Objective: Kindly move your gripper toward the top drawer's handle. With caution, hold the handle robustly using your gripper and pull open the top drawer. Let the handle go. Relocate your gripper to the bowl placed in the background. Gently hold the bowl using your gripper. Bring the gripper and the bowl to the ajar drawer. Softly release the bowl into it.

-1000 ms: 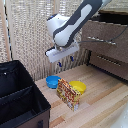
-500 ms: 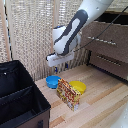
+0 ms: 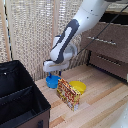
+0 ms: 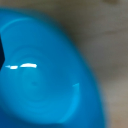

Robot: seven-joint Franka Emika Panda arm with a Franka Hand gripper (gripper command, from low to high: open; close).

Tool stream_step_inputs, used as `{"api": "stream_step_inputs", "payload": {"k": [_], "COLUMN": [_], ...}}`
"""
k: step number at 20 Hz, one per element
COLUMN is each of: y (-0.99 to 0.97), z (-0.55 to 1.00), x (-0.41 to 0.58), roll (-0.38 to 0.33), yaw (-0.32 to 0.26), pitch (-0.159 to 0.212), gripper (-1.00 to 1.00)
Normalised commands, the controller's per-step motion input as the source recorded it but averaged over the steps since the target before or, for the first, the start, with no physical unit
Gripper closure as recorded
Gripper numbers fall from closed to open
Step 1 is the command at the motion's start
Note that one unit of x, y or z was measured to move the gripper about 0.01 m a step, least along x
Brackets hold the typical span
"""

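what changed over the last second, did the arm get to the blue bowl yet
The arm swung toward the exterior view's left and came down, so the gripper is now right over the blue bowl, which fills the wrist view. The bowl is not gripped yet. The bowl, the yellow bowl, the box, the black bin and the top drawer stayed where they were.

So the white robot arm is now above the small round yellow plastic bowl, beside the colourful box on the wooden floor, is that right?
Not quite. The white robot arm's gripper is above the small round blue plastic bowl, not the yellow bowl. Both the exterior and wrist views show it. The colourful box does stand beside it.
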Motion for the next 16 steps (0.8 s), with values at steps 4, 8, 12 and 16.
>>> {"api": "stream_step_inputs", "payload": {"k": [4, 8, 12, 16], "y": [0.11, 0.02, 0.15, 0.07], "z": [-0.03, 0.0, 0.0, 0.0], "x": [0.22, 0.318, 0.147, 0.038], "roll": [0.044, -0.054, -0.011, -0.01], "yaw": [-0.103, -0.145, -0.026, 0.039], "pitch": [0.086, 0.214, 0.051, -0.007], "gripper": [-1.0, 1.0, 1.0, 1.0]}}
